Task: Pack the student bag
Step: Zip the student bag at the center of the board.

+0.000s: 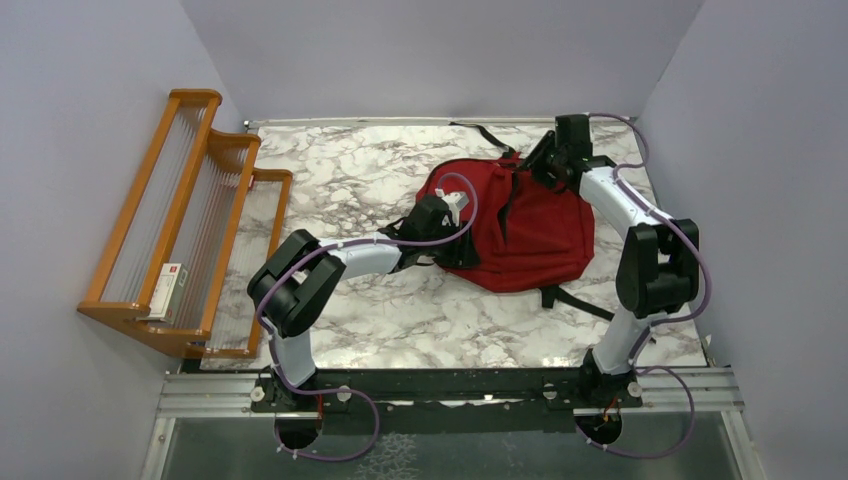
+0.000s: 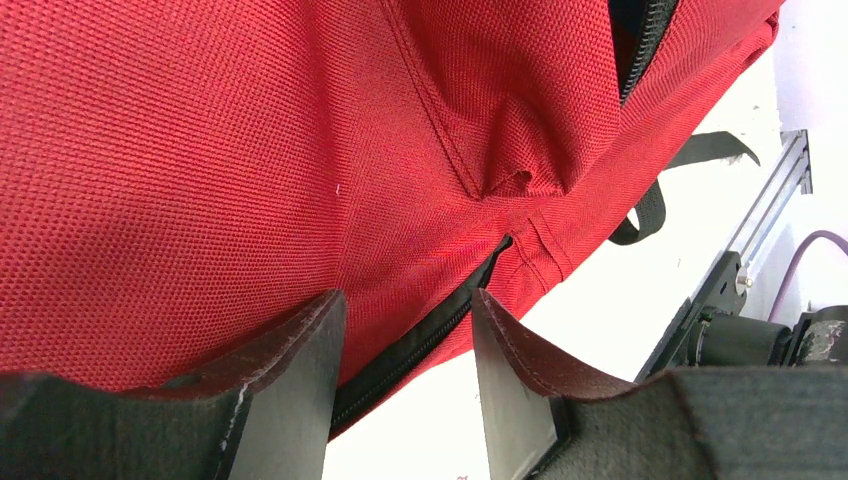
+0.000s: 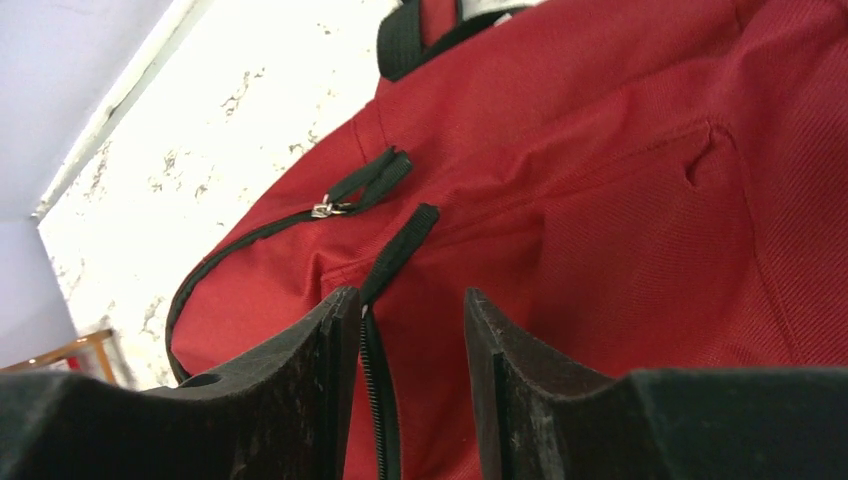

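The left pincer (image 2: pixel 407 300) is released, its jaws apart astride an edge of the student bag (image 1: pixel 530 225). The right pincer (image 3: pixel 408 295) is likewise released, with a black zipper (image 3: pixel 378 390) running between its jaws. The red bag lies flat on the marble surface (image 1: pixel 400 310), right of centre.

Student bag (image 1: pixel 530 235) on table (image 1: pixel 400 300), rack (image 1: pixel 190 220) to its left, box (image 1: pixel 170 290) in rack

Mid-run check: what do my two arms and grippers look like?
Both the left arm and right arm have white links with bulky black joints, and thin purple cables loop along each from the base. The left gripper and right gripper have two black wedge-shaped fingers each.
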{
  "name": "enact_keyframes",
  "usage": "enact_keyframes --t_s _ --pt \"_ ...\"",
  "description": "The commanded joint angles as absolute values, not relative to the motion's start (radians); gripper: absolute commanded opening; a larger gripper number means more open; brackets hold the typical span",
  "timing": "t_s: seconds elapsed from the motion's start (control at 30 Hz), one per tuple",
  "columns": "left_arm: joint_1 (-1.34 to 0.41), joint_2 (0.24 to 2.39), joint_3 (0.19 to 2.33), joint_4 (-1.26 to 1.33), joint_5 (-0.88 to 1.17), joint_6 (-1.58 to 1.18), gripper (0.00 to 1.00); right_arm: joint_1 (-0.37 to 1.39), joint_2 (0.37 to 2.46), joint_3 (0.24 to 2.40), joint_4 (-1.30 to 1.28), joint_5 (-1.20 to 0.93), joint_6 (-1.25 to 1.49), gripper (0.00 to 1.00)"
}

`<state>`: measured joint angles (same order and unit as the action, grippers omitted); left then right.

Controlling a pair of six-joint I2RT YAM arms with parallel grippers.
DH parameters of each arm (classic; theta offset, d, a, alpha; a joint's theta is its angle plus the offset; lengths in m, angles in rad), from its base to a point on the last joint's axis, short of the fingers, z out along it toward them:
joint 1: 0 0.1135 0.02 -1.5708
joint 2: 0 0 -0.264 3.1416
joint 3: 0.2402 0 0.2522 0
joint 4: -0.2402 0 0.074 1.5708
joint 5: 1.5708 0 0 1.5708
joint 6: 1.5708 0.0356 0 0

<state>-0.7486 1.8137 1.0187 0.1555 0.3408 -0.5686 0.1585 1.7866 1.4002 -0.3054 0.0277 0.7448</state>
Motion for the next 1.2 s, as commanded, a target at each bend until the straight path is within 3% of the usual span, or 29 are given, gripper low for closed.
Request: enact_keyframes --t_s 0.0,0.53,0.73,1.17 --pt "-0.759 1.776 1.022 0.166 0.335 -0.572 0.5 0.134 1.809 1.359 -0.249 -0.09 0.848 0.48" --pt "-0.764 1.769 1.017 0.169 0.34 -0.573 0.5 0.112 1.946 1.42 -0.182 -0.242 0.897 0.51" --pt "-0.765 1.77 1.015 0.169 0.342 -0.574 0.5 0.112 1.963 1.451 -0.195 -0.23 0.859 0.47" --pt "-0.765 1.784 1.026 0.166 0.351 -0.575 0.5 0.112 1.907 1.458 -0.237 -0.11 0.788 0.48"
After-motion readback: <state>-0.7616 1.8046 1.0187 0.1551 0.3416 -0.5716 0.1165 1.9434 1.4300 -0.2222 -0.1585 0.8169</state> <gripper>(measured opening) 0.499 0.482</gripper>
